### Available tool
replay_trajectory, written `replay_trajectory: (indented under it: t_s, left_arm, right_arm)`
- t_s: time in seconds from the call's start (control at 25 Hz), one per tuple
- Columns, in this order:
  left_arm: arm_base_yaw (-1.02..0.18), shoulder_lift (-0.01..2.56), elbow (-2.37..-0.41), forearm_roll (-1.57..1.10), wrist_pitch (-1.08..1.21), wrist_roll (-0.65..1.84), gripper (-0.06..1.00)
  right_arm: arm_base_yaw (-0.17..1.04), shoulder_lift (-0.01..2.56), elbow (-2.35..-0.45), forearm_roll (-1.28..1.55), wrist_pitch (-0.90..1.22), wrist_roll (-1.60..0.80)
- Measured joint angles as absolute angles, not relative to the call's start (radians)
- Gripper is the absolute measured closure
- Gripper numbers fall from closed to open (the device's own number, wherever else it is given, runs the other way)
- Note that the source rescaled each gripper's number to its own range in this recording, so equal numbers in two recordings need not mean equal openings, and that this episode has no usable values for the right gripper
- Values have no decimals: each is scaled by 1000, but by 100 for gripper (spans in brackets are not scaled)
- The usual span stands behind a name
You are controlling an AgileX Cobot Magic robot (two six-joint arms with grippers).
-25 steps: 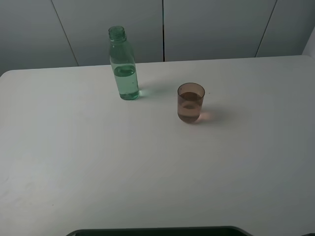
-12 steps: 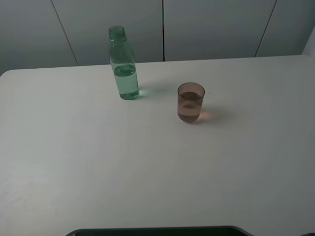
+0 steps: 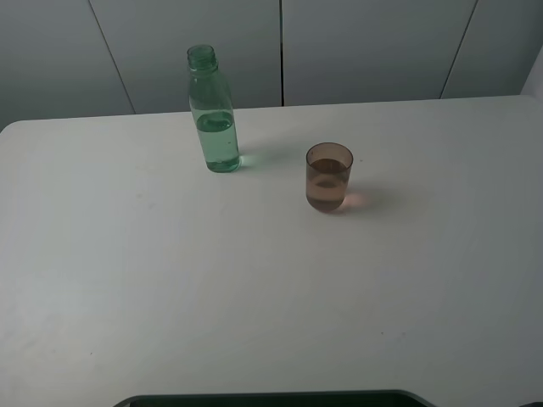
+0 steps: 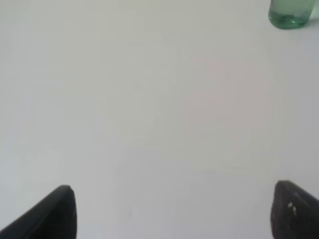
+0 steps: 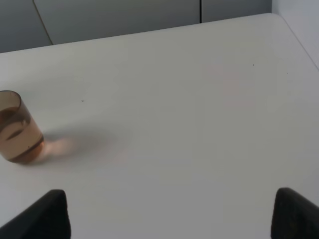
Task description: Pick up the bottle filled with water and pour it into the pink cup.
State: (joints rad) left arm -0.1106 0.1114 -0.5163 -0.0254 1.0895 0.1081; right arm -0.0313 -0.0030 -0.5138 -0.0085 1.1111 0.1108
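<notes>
Setting looks like a lab or test room: plain white surface (image 3: 254, 280) at a bare grey panelled wall (image 3: 356, 47) with vertical seams. Only a bottle (image 3: 213, 110) and pink cup (image 3: 329, 177) staged on it.

White table (image 3: 170, 280), grey panelled wall (image 3: 365, 47) behind it, dark edge (image 3: 271, 398) at the table's near side

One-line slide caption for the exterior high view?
Uncapped green-tinted plastic bottle and translucent brownish-pink plastic cup stand upright and apart on a white table; no arms in view.
</notes>
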Motion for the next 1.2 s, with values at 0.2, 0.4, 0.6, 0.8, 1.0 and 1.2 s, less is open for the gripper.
replay_trajectory:
  t_s: [0.2,0.4,0.6,0.8,1.0,1.2]
  left_arm:
    - [-111,10,-516,0,1089,72,-6]
    - [-111,0,-514,10,1089,62,-6]
    - [-111,0,-512,10,1089,55,-6]
    - [-111,0,-512,10,1089,53,-6]
    - [-111,0,-512,10,1089,51,-6]
    - [-111,0,-512,12,1089,41,-6]
  right_arm:
    - [-31,-3,-514,-9,1111,111]
    - [-31,-3,-514,-9,1111,111]
    - [-31,-3,-514,-9,1111,111]
    - [-31,-3,-514,-9,1111,111]
    - [-31,-3,-514,-9,1111,111]
    - [-31,-3,-514,-9,1111,111]
